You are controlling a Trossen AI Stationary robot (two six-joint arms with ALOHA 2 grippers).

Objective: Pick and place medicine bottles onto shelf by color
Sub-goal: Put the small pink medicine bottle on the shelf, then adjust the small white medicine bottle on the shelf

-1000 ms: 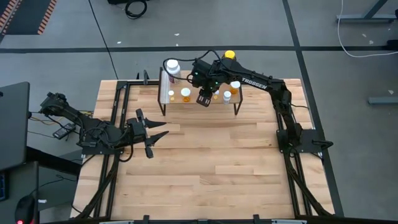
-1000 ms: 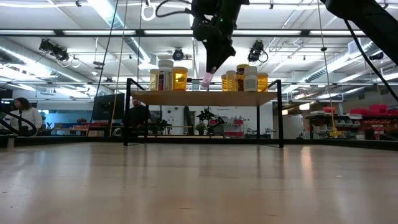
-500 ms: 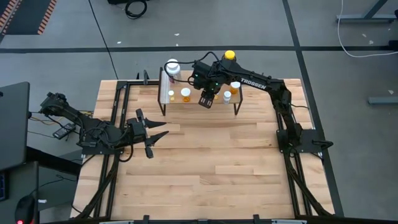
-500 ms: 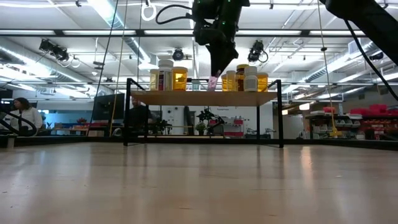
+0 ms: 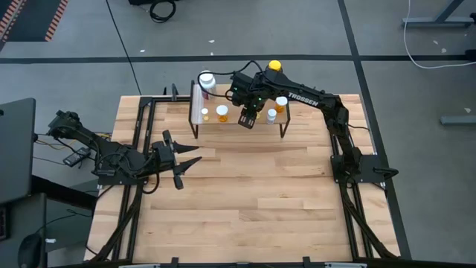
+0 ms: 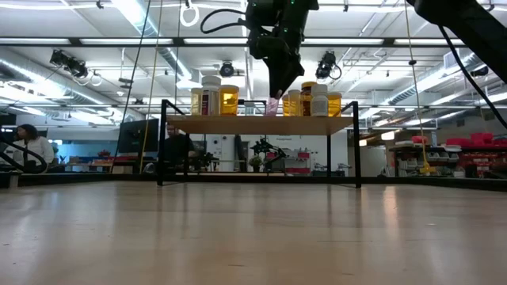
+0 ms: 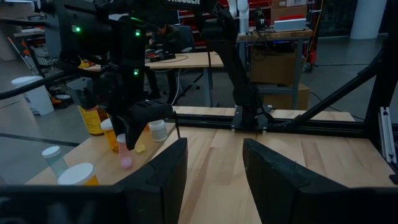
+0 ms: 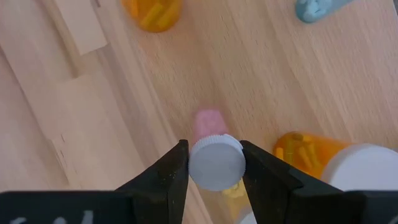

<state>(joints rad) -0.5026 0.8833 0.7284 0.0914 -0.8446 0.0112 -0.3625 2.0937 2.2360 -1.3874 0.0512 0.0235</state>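
Observation:
My right gripper is over the light-wood shelf at the table's far side, shut on a small pink bottle with a white cap. The low view shows the bottle just above the plank. On the shelf stand a large white bottle, orange bottles, a dark amber bottle with a yellow cap and white-capped ones. My left gripper is open and empty, high over the table's left part. My right gripper pinches the pink bottle's white cap between its two fingers. The fingers come from above, pointing down. The bottle hangs nearly upright below them, its bottom at the shelf's top; whether it touches the plank I cannot tell.
Bottles stand on both sides of the held one: orange ones toward the table's left, a cluster toward its right. The shelf stands on thin black legs. Bare tabletop lies in front of it. People sit in the room behind.
My right gripper has gone down toward the shelf and a little toward the table's right, still shut on the pink bottle. The bottle has tipped from a slant to nearly upright, its bottom now at the plank's level.

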